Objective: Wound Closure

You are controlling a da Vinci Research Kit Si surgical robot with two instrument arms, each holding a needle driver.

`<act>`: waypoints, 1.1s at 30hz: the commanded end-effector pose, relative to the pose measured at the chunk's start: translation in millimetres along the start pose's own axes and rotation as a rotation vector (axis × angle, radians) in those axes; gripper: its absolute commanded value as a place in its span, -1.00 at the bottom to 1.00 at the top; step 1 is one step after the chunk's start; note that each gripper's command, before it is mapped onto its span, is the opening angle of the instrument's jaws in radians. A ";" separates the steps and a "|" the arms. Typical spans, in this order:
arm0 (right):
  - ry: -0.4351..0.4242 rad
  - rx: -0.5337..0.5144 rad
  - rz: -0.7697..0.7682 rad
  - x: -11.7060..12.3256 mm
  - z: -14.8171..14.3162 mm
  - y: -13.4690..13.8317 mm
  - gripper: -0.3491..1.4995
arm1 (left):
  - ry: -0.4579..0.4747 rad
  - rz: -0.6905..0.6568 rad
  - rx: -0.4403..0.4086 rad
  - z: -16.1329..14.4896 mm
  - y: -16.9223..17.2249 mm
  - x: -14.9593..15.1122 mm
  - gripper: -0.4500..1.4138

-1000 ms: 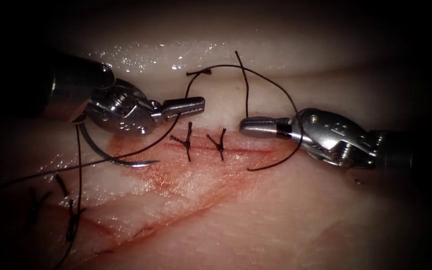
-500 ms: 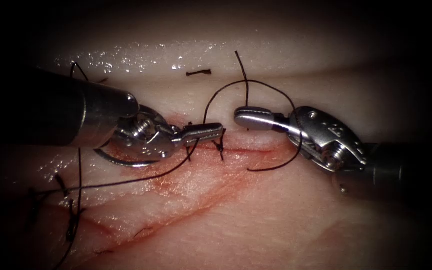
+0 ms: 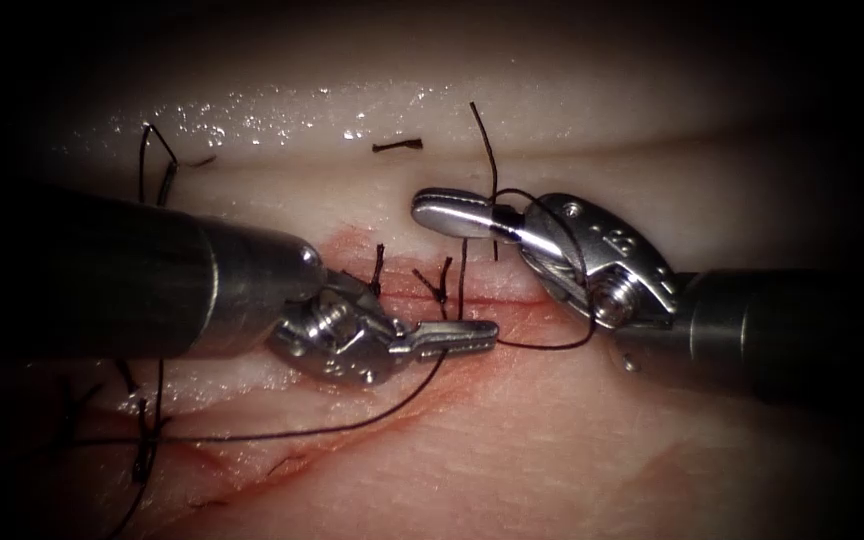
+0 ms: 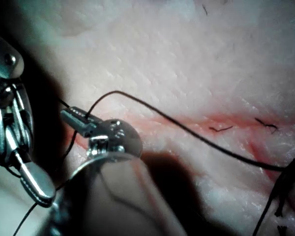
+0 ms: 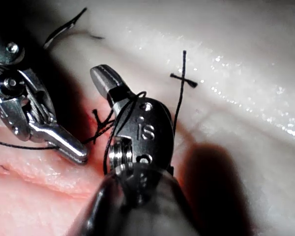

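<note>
While the left end effector [image 3: 457, 338] pinches the thread [image 3: 282, 433] just below the cut [image 3: 512, 300], the right end effector [image 3: 452, 212] (thread looped around its shaft) sits closed above it, apparently gripping nothing; the needle [image 5: 64, 27] lies loose on the tissue [image 3: 552, 450].

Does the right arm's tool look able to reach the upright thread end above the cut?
Probably yes. The thread end crosses right at the right tool, with nothing between. But its jaws are shut, the thread loops around it, and the left tool holds that thread.
</note>
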 end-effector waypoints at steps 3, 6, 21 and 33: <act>-0.004 -0.009 -0.103 -0.5 1.5 1.2 -1.00 | 0.037 -0.007 0.000 -0.3 -0.9 1.1 -1.00; -0.051 -0.002 -0.155 -0.7 1.6 1.1 -1.00 | 0.065 -0.027 0.011 -1.3 -2.1 1.7 -1.00; -0.374 0.142 -0.273 -2.2 1.3 -1.1 -1.00 | 0.219 -0.139 0.054 -4.6 -8.9 0.0 -1.00; -0.447 0.211 -0.316 -2.9 0.9 -1.8 -1.00 | 0.321 -0.209 0.093 -4.7 -11.6 -4.8 -1.00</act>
